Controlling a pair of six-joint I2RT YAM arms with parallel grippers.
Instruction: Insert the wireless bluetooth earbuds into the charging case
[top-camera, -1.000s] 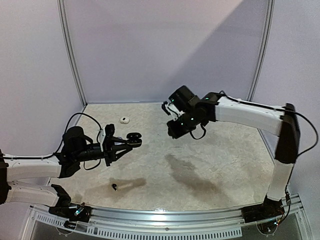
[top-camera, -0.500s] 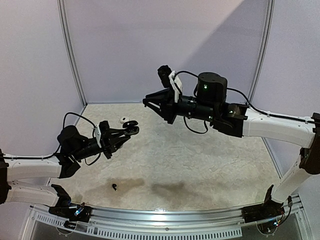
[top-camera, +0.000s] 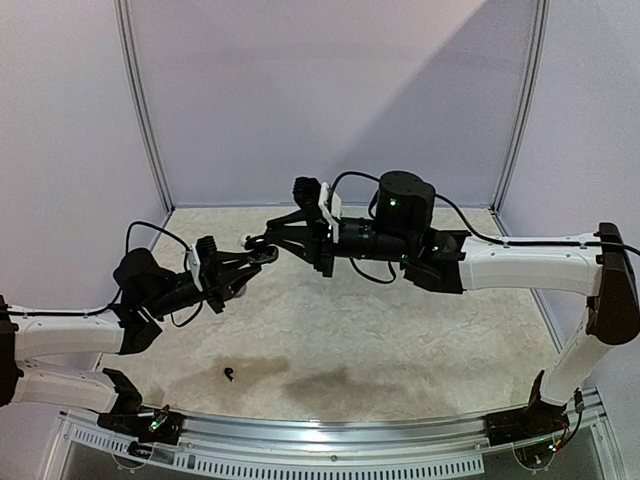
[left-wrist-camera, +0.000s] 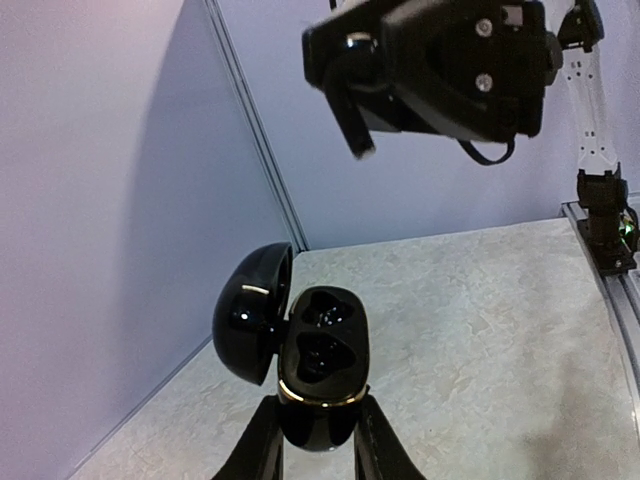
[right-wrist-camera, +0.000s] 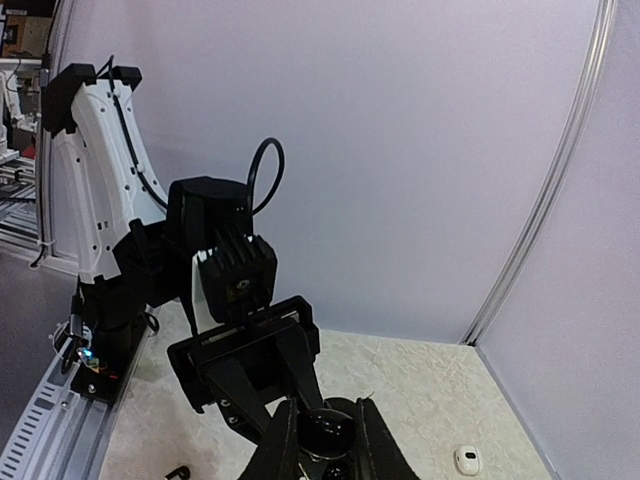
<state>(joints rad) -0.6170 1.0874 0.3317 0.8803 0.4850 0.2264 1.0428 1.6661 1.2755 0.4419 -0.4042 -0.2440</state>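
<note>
Two matching arms here. The left arm (top-camera: 60, 338) wears glossy white shells broken up by black joints. The right arm (top-camera: 520, 265) is the same, with a tall black elbow (top-camera: 612, 295). Look at that fat round black motor (top-camera: 405, 195) on the right one, with a tiny green light (top-camera: 392, 203) glowing on it. Thin black cables (top-camera: 150, 232) loop off the left. Both ends are all black: left gripper (top-camera: 265, 257), right gripper (right-wrist-camera: 325, 412), slim tapering fingers (right-wrist-camera: 275, 445). Under the right gripper sit two silver screws (left-wrist-camera: 483, 83). There's a white camera block (top-camera: 331, 206) at its wrist, and small dark holes (left-wrist-camera: 590, 90) dot the white shell.
</note>
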